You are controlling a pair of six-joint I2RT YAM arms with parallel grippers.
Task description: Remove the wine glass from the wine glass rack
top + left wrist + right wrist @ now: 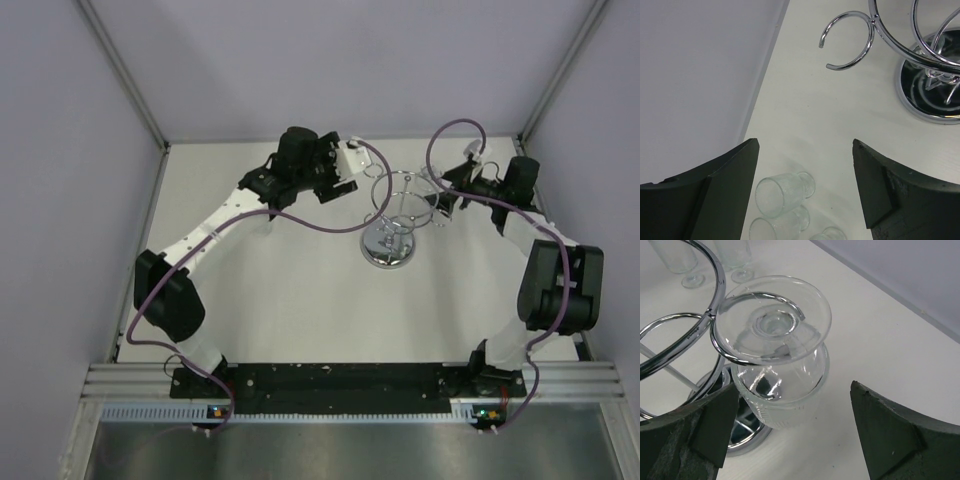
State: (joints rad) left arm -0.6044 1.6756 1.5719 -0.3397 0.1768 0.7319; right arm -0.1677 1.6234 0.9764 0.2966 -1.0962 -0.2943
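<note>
The wine glass rack (392,215) is chrome wire on a round mirror base (742,437) and stands mid-table. A clear wine glass (782,385) hangs upside down from one ring, its foot (772,315) resting on the wire. My right gripper (795,435) is open at the level of the bowl, which lies between the fingers, close to the left finger (695,430); I cannot tell if it touches. My left gripper (805,150) is open and empty, left of the rack above the table. In the top view it (338,188) is beside an empty ring (850,40).
Three small clear glasses (782,192) stand on the table below my left gripper, near the back wall. Two of them show beyond the rack in the right wrist view (737,257). The rack's other rings (675,340) are bare. Grey walls close in the table on three sides.
</note>
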